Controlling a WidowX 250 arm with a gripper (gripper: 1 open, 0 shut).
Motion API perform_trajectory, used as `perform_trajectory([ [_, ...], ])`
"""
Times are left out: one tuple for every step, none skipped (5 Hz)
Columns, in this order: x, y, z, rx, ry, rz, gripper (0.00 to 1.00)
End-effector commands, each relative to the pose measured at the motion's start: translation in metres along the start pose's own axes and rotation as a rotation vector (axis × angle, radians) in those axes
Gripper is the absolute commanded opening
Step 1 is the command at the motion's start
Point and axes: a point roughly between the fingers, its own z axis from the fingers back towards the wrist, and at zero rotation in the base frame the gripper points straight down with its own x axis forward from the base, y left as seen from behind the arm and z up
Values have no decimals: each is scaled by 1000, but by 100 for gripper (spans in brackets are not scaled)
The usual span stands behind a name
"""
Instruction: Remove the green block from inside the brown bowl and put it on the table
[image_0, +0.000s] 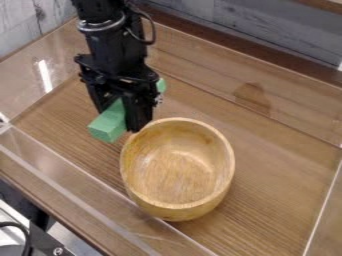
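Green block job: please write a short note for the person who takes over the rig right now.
End effector: shut on the green block, pointing down.
Green block: held outside the brown bowl, beside its left rim, over the table. Whether it touches the table I cannot tell.
Brown bowl: upright and empty.
Done: block is out of the bowl.
Left: set it on the table, open, withdraw.

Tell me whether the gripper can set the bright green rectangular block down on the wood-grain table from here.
Probably yes. The gripper holds the green block left of the round wooden bowl, outside its rim, with bare table beneath.
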Motion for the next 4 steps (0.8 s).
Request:
perform_trajectory([
  [9,8,15,26,-68,5,0],
  [8,13,13,32,-69,7,0],
  [6,17,8,37,-68,7,0],
  [4,21,3,43,-67,6,0],
])
